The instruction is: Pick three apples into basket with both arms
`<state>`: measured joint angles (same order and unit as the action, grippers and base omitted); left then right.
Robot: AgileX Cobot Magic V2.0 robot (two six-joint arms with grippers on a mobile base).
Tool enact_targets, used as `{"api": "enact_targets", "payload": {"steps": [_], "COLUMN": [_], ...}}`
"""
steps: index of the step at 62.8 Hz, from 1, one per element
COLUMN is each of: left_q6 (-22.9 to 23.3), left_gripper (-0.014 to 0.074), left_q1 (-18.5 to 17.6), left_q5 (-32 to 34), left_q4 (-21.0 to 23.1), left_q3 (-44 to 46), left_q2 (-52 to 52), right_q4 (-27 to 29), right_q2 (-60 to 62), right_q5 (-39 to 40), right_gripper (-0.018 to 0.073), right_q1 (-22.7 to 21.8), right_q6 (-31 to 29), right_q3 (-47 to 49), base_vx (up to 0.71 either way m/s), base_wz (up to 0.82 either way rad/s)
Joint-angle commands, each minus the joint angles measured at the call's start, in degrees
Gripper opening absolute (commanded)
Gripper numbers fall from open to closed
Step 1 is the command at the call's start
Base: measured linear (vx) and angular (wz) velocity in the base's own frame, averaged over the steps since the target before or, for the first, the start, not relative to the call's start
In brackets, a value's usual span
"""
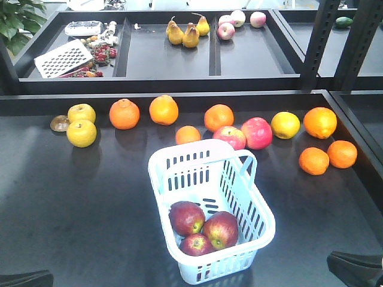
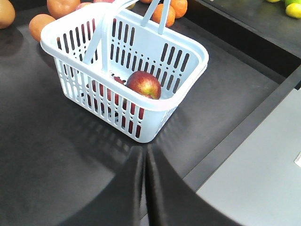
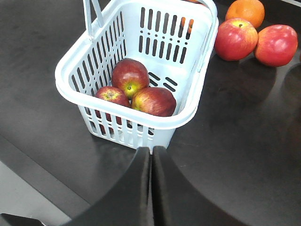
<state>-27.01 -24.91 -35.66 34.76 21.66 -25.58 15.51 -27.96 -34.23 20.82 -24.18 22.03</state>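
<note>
Three dark red apples (image 1: 203,227) lie together on the bottom of the pale blue-white basket (image 1: 257,230), which stands near the table's front edge. The right wrist view shows all three apples (image 3: 130,75) inside the basket (image 3: 188,115). In the left wrist view one apple (image 2: 144,84) shows over the basket's rim (image 2: 169,101); others show only through the slots. My left gripper (image 2: 144,153) is shut and empty, well to the left of the basket. My right gripper (image 3: 151,151) is shut and empty too, close to the basket's near wall. Both arms sit low at the front corners (image 1: 353,266).
Behind the basket a row of fruit crosses the table: oranges (image 1: 124,113), yellow fruit (image 1: 81,133), two brighter pink-red apples (image 1: 256,133). A raised divider (image 1: 179,95) separates back trays holding pears (image 1: 190,34). A table rim (image 2: 244,127) runs along the front.
</note>
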Motion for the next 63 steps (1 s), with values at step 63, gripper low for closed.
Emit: {"api": "enact_targets", "payload": {"steps": [63], "left_q6": [24.55], "left_gripper": [-0.0006], "left_q1": [-0.09], "left_q5": [25.77], "left_q4": [-21.01], "left_q3": [-18.53], "left_q2": [0.68], "right_q4": [0.19], "right_q2": [-0.14], "right_q5": [3.46], "right_gripper": [-0.0004], "right_q1": [-0.17], "right_q6": [0.19], "right_q3": [1.33], "base_vx": [0.00], "base_wz": [0.00]}}
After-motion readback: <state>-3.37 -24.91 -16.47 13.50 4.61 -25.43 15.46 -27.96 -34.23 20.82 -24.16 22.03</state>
